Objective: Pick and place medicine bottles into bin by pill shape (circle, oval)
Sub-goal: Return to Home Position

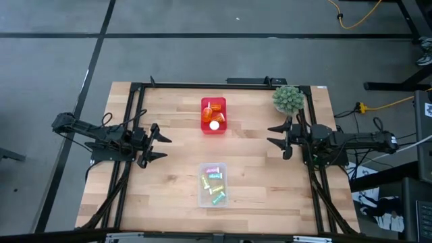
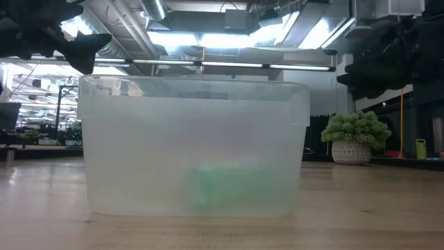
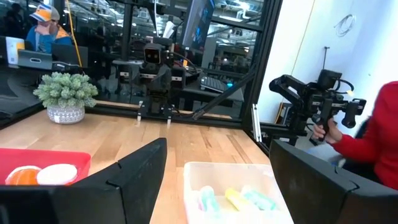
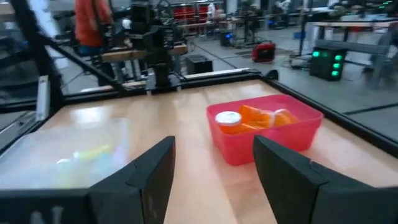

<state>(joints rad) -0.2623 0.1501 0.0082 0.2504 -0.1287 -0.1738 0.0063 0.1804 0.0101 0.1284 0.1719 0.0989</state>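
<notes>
High view shows the orange medicine bottles (image 1: 213, 116) lying in the red bin (image 1: 204, 128) toward the far edge of the bench (image 1: 169, 189), pastel bottles (image 1: 214, 183) in the clear bin (image 1: 200, 199) near its front edge; left gripper (image 1: 168, 148) and right gripper (image 1: 268, 134) hover at opposite side edges, fingers spread, grasping nothing.

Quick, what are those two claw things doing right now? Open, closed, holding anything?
Left gripper: jaws open, holding nothing.
Right gripper: jaws open, holding nothing.
</notes>
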